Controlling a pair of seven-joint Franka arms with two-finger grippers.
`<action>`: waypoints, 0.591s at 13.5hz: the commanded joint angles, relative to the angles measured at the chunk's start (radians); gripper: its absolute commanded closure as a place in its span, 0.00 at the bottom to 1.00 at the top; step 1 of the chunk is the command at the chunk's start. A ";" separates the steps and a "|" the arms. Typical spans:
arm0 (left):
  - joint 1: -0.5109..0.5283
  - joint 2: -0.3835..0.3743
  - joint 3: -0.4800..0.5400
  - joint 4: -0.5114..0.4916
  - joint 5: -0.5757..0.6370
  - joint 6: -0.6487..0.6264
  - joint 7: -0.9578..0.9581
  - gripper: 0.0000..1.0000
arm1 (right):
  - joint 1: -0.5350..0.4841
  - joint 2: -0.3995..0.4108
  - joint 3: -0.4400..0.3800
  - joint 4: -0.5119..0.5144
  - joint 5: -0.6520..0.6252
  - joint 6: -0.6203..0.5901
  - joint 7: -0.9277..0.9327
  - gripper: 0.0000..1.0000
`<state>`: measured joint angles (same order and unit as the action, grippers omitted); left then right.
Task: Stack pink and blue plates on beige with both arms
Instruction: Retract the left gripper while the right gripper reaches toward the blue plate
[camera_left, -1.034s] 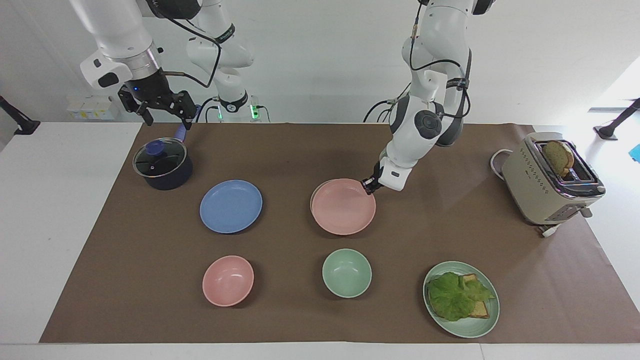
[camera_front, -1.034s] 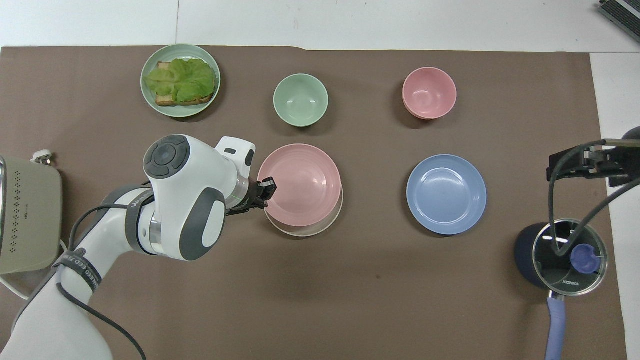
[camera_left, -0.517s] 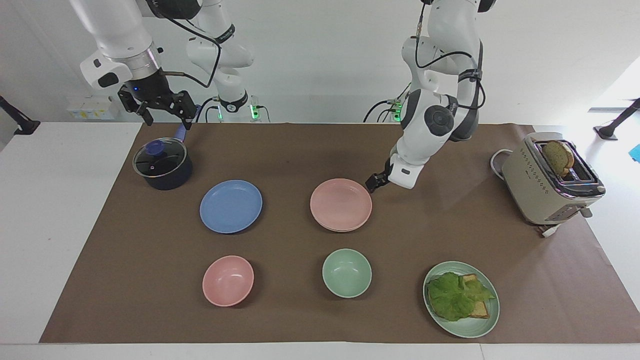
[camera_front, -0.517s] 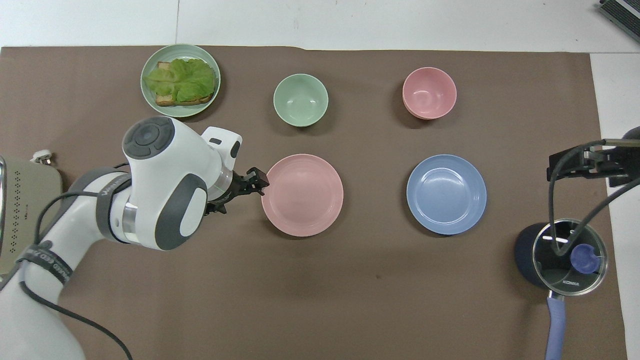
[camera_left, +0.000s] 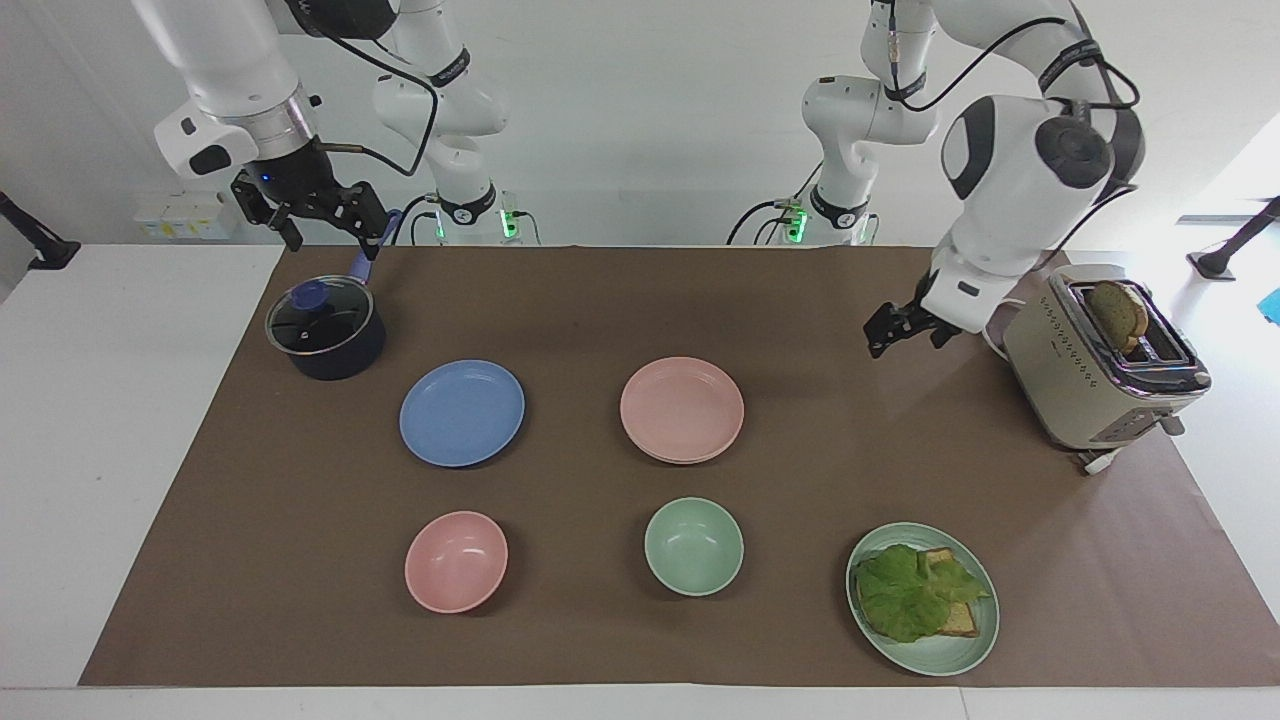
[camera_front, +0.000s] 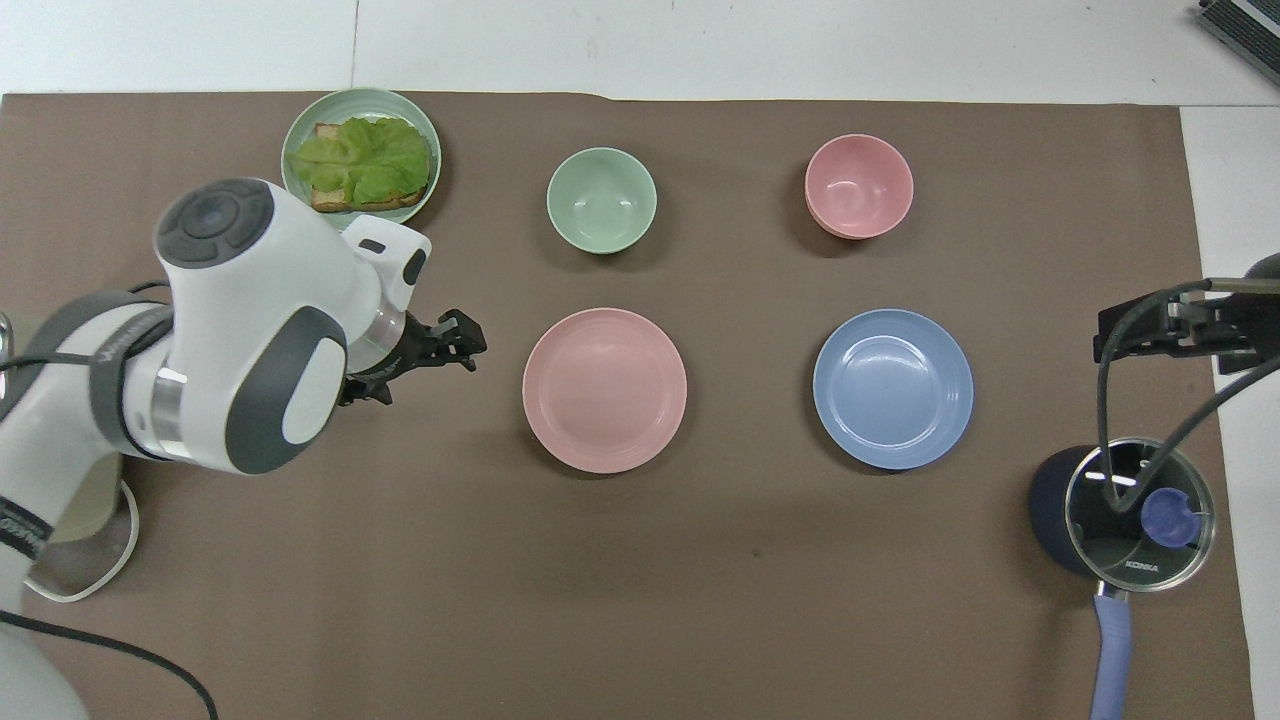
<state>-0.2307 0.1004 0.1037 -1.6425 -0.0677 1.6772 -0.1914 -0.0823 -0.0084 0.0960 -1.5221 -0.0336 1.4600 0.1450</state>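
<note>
The pink plate (camera_left: 682, 408) is seen lying on the beige plate (camera_left: 690, 460), of which only a thin pale rim is shown under its edge that is farther from the robots; the blue plate (camera_left: 462, 412) is seen alone on the brown mat (camera_left: 600, 300), beside the stack, toward the right arm's end of the table. The left gripper (camera_left: 893, 330) is held in the air over bare mat between the stack and the toaster (camera_left: 1100, 360), with fingers spread and nothing in them; the right gripper (camera_left: 322, 215) is held over the lidded pot (camera_left: 325, 330), also spread and empty.

The blue plate is judged to be the part not yet done. A shallow rim must be pinched by the right gripper; if it is taken too thinly, the plate could slip or tilt. If it is let go off centre, the stack could be pushed aside; the pot, standing near, could be struck when the gripper is lowered.
</note>
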 joint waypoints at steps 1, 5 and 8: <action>0.072 0.008 -0.010 0.099 0.035 -0.088 0.142 0.00 | -0.011 -0.028 0.004 -0.053 -0.008 0.072 -0.033 0.00; 0.076 -0.014 0.030 0.138 0.081 -0.145 0.251 0.00 | -0.024 -0.041 0.004 -0.173 -0.009 0.233 -0.035 0.00; 0.076 -0.062 0.033 0.133 0.089 -0.148 0.277 0.00 | -0.014 -0.018 0.004 -0.303 -0.009 0.388 -0.033 0.00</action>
<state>-0.1508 0.0662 0.1358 -1.5107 -0.0027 1.5541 0.0656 -0.0913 -0.0115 0.0961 -1.7207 -0.0336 1.7551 0.1443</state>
